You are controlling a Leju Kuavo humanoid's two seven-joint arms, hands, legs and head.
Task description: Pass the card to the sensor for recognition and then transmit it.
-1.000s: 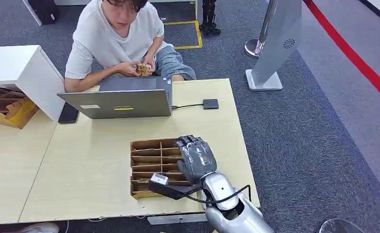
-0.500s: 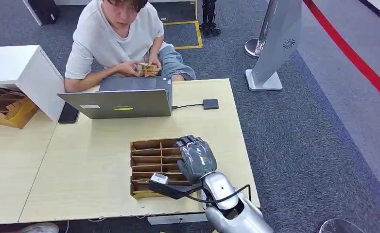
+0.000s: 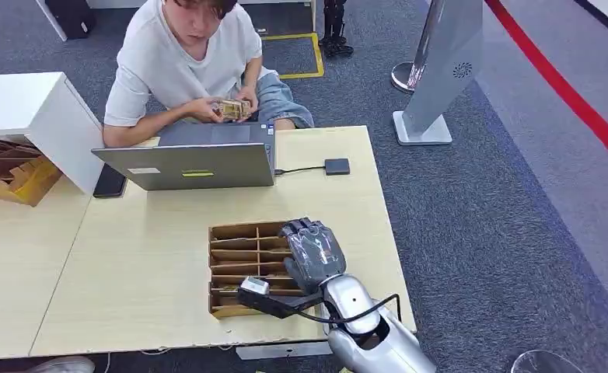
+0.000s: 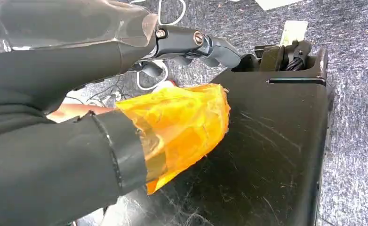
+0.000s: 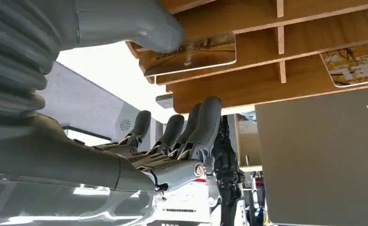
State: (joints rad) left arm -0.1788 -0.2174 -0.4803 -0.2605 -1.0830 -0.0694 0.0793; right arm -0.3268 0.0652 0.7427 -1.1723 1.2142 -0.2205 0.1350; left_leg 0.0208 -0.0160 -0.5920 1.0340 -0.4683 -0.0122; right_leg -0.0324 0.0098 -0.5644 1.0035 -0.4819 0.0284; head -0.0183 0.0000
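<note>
My right hand [image 3: 314, 254] hovers over the right end of the wooden card rack [image 3: 242, 266] near the table's front edge. In the right wrist view its thumb [image 5: 140, 26] touches the edge of a brown card [image 5: 191, 54] lying in a slot, while the fingers [image 5: 191, 127] stretch out apart from it with nothing between them. A second card [image 5: 356, 63] lies in another slot. The small black sensor [image 3: 337, 165] sits on the table behind the rack, cabled to the laptop [image 3: 196, 159]. My left hand [image 4: 191, 41] hangs by my side with a finger stretched out, holding nothing.
A person [image 3: 188, 66] sits behind the laptop handling a stack of cards [image 3: 231, 109]. A phone [image 3: 110, 181] lies left of the laptop. A white box [image 3: 33, 116] and another cardboard rack [image 3: 9, 171] stand at the far left. A grey kiosk stand [image 3: 441, 70] is beyond the table.
My right hand has barely shifted over the rack. The person's hands have turned the stack of cards they hold.
</note>
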